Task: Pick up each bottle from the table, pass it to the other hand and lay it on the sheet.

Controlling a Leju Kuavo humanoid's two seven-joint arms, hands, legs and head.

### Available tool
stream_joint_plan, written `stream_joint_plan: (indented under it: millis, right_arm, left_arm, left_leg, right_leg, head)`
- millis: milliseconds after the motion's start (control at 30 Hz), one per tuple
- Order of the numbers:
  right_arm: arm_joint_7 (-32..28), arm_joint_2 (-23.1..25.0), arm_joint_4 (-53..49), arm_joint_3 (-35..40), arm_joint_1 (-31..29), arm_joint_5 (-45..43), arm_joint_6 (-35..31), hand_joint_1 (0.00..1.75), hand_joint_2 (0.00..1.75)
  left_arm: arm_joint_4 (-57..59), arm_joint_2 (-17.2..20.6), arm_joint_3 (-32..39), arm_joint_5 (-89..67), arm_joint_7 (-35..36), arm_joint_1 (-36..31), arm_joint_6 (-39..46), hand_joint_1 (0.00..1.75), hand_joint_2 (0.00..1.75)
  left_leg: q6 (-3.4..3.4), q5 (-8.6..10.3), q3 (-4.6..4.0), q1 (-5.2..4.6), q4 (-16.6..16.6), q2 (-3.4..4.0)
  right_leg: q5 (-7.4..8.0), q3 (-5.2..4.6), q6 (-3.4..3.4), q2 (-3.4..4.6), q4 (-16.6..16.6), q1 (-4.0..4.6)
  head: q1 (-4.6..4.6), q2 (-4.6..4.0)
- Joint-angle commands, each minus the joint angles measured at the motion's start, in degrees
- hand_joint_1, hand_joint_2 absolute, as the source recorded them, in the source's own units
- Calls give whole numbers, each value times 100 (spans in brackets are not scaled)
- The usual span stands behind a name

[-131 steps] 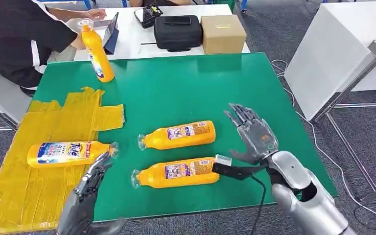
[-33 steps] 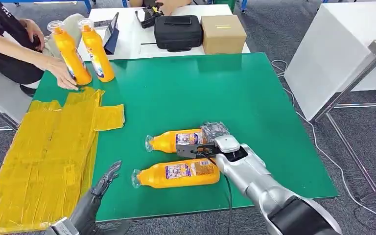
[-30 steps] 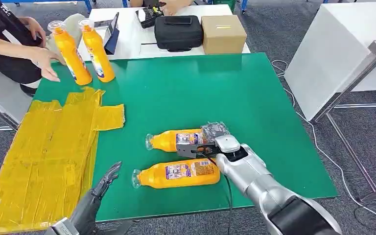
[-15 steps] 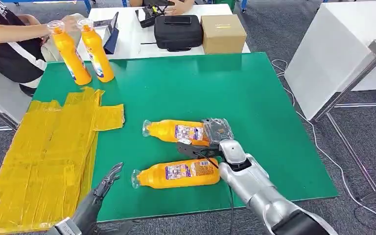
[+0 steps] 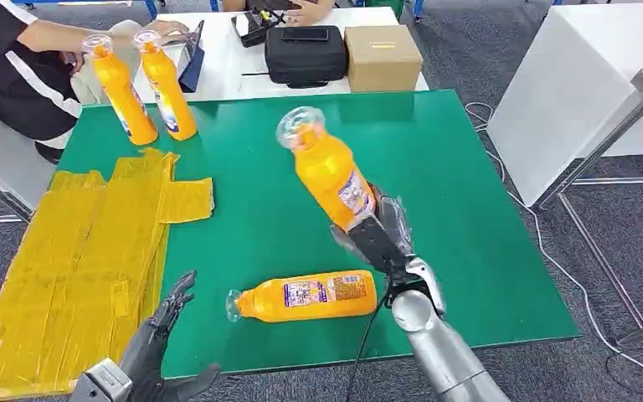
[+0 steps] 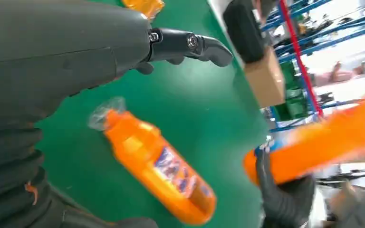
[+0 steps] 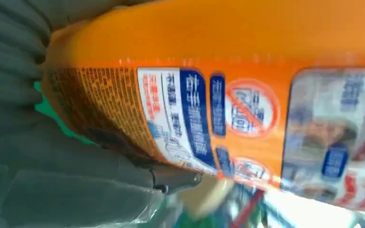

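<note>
My right hand [image 5: 379, 235] grips an orange bottle [image 5: 328, 171] by its base and holds it lifted above the green table [image 5: 301, 159], its clear cap tilted up and to the left; the label fills the right wrist view [image 7: 228, 114]. A second orange bottle [image 5: 306, 296] [image 6: 158, 166] lies on its side near the table's front edge, cap to the left. My left hand [image 5: 161, 335] [image 6: 190, 45] hovers open low at the front left, between that bottle and the yellow sheet [image 5: 75, 260]. Two more orange bottles [image 5: 142, 88] stand upright at the far left corner.
A person in a black shirt [image 5: 25, 59] sits at the far left behind the standing bottles. A black case [image 5: 305, 54] and a cardboard box [image 5: 382, 57] rest on the white table behind. A white cabinet [image 5: 578, 92] stands to the right.
My right hand has lifted the farther lying bottle off the table and swung it up to a tilted, nearly upright pose. The left hand has moved lower.
</note>
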Motion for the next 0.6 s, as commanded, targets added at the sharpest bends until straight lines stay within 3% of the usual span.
stream_joint_plan:
  millis: [33,300,600]
  right_arm:
    - [-494,-354,-883,908,483,-1391,484,175,175]
    - [-530,-550,-328,1879,114,-1696,158,175,175]
    - [-357,-705,-103,2477,-30,-1490,-343,175,175]
  left_arm:
    - [595,-42,-605,2106,476,-1352,178,0,175]
    - [661,-272,-1151,2742,842,-2238,329,0,175]
    - [736,-499,-1465,2349,933,-2567,154,0,175]
  left_leg:
    - [-11,5,-1,4,-3,-36]
    - [-14,0,8,7,0,-32]
    - [-15,-1,12,6,-1,-23]
  right_leg:
    - [-2,10,-4,-18,-4,2]
    - [-3,19,-3,-6,-4,5]
    - [-2,22,-4,4,-6,3]
  head:
    - [2,0]
    - [0,2]
    - [0,0]
